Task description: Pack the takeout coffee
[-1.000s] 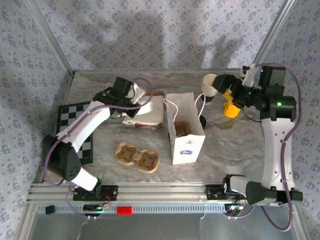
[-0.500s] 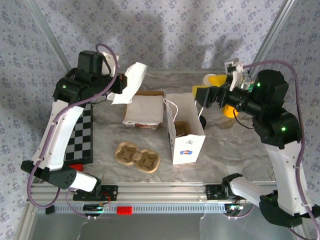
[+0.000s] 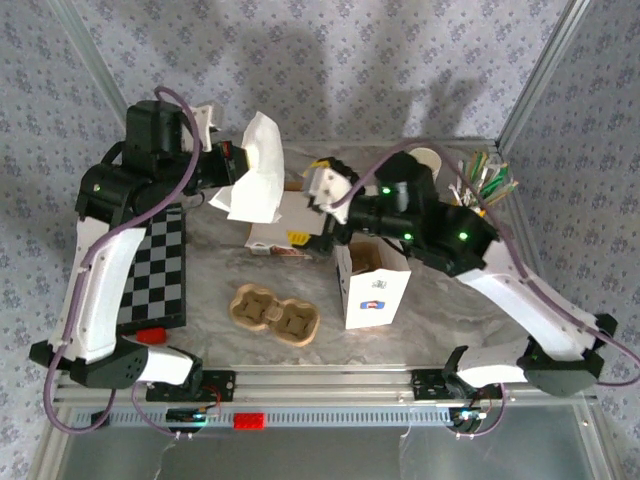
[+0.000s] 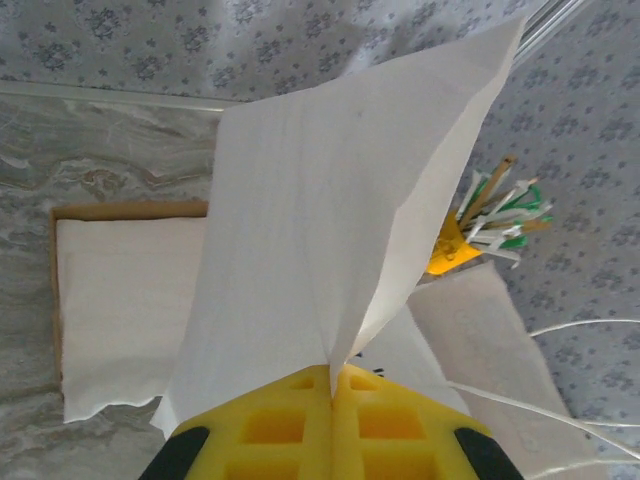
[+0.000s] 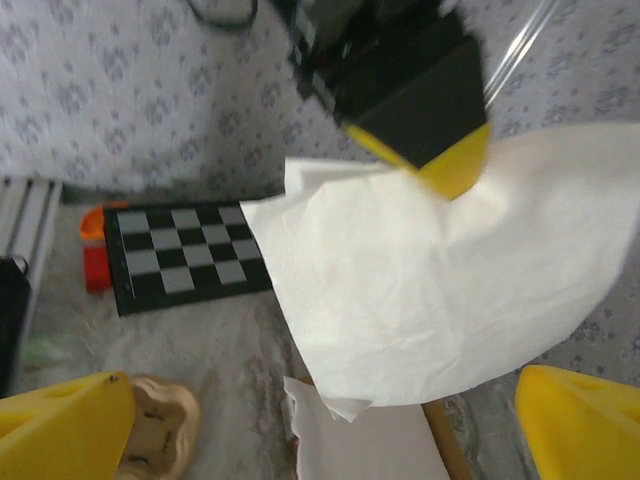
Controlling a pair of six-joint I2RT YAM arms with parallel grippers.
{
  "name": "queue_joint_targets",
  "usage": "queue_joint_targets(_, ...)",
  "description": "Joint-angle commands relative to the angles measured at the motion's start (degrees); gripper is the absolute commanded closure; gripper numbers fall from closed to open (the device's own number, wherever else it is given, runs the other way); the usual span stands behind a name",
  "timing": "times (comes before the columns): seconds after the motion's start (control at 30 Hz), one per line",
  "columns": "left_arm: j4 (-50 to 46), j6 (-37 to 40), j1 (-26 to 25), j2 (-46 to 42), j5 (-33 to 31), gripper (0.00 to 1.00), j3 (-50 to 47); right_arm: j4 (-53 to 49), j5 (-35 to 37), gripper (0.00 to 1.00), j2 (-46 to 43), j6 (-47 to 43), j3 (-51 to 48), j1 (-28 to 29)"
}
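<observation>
A white napkin [image 3: 255, 172] hangs in the air above a cardboard box of napkins [image 3: 280, 238]. On the marbled tabletop [image 3: 212, 262] stand a white paper bag [image 3: 375, 290], a brown cup carrier [image 3: 273, 312] just left of it, and a checkerboard [image 3: 160, 270] at far left.

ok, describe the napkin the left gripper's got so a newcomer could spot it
From the white paper bag mid-table, look up-left to the raised left gripper. The napkin pinched in it is one loose white sheet in the air, unlike the flat stack lying in the brown box below.
</observation>
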Motion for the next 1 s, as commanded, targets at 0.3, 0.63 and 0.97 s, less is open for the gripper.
queue_joint_targets(0.3,7.6,-8.4,0.5,-6.6,9.7,1.00,-2.8,15.2,3.2,0.00,8.3,-8.1,3.1,1.6)
queue_joint_targets(0.63,14.1,-13.3,0.3,-7.0,14.8,1.00,-6.1,22.2,8.6,0.01,12.2,-8.8,2.7,0.6)
queue_joint_targets(0.97,15.8,-14.7,-0.3,-6.6,15.5,1.00,-6.7,23.5,2.5,0.12,12.4,-8.2,2.3,-1.7)
